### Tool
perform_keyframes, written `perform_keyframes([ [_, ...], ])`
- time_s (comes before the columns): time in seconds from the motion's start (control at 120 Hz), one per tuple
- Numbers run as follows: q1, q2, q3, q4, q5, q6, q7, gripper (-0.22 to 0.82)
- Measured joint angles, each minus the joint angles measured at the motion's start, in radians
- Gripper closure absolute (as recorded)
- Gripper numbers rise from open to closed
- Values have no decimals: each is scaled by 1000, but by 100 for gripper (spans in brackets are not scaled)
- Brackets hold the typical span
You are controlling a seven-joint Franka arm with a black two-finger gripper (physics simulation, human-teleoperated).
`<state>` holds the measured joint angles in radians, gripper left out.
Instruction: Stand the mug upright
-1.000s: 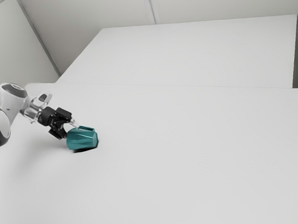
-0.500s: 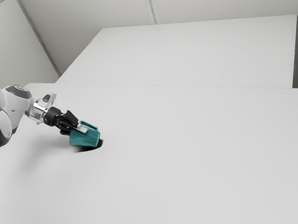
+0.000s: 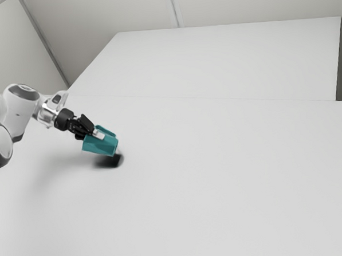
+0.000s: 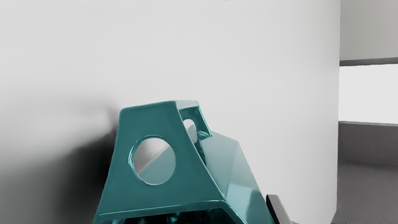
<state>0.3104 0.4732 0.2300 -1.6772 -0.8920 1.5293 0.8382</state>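
You have the teal mug (image 3: 99, 145) tilted and raised just over the bench (image 3: 231, 176), down toward four o'clock from the arm (image 3: 51, 113) in the exterior view. Its shadow (image 3: 109, 161) sits at five o'clock from it, apart from the body. Your fingers (image 3: 99, 134) look clamped on the mug near its end toward the arm: one lies along the outside, the other is hidden, so you can't check how deep it bites.

That is your main risk. The hold seems to be near one end, so the weight of the far end could make the mug swivel between the fingers as you turn the wrist. The sloping, glossy walls could also let it creep out if you hurry. Lower it while it leans like this and its four o'clock corner would probably strike first, levering it out of the grip. Rotate too low and that same corner could scrape the bench. Let go before the base sits flat and it may well topple again. I'd gain some height, turn slowly, then ease it down.
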Motion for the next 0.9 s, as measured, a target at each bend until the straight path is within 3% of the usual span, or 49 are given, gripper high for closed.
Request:
perform_keyframes([
  [0.458,-96,-144,-57,-5,244,19,-78,78],
  [0.9,-203,-203,-98,-7,524,126,-196,78],
])
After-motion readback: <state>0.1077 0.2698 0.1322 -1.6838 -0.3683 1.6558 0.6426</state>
